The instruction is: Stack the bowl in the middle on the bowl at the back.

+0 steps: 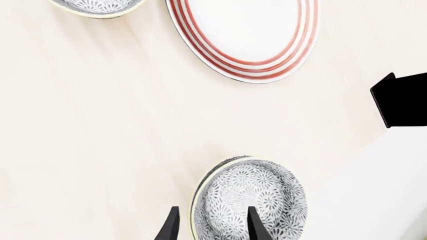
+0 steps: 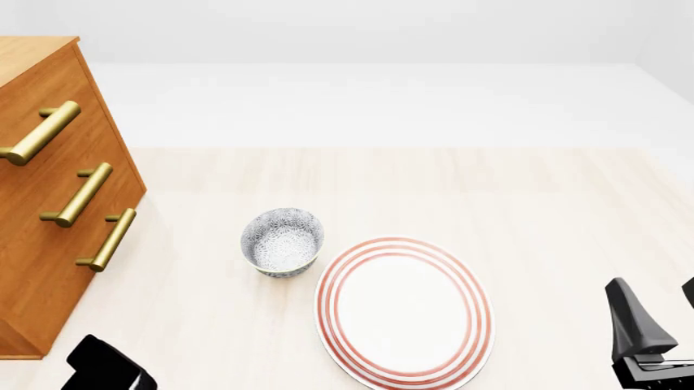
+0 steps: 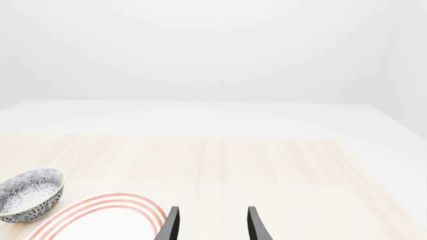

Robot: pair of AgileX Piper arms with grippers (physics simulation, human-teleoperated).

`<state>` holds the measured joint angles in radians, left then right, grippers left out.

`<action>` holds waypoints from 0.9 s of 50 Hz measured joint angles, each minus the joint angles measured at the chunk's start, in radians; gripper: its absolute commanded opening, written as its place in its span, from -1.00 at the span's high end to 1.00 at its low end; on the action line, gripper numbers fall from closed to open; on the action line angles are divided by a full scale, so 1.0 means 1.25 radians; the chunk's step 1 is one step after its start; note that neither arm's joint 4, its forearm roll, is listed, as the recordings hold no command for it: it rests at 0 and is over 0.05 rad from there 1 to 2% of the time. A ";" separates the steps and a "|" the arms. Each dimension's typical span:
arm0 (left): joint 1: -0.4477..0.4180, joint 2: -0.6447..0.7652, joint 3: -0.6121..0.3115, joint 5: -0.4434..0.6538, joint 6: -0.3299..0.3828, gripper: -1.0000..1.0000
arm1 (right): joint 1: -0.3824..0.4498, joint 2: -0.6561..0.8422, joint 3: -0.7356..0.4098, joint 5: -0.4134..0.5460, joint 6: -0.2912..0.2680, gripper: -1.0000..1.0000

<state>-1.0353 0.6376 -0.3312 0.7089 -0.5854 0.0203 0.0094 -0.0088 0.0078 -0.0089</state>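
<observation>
Black left fingers (image 1: 250, 223) astride speckled bowl (image 1: 250, 202) rim.

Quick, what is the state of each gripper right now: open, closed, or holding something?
Left gripper: open, one finger on each side of a speckled bowl's rim, not closed on it.
Right gripper: open, holding nothing.

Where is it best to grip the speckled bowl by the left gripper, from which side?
Its thin rim, from above: the speckled bowl stands upright and open, so one finger goes inside, one outside. Open jaws of the left gripper straddle it.
</observation>
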 measured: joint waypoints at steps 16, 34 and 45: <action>0.027 -0.071 -0.078 0.101 0.019 -1.00 | 0.001 -0.001 0.000 0.001 -0.003 -1.00; 0.128 -0.207 -0.181 0.235 0.052 -1.00 | 0.000 -0.002 -0.001 0.000 -0.004 -1.00; 0.199 -0.270 -0.292 0.296 0.056 -1.00 | 0.000 -0.003 -0.002 0.000 -0.007 -1.00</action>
<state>-0.7871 0.2998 -0.6968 1.0795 -0.5154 0.0209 0.0054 -0.0108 0.0077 -0.0181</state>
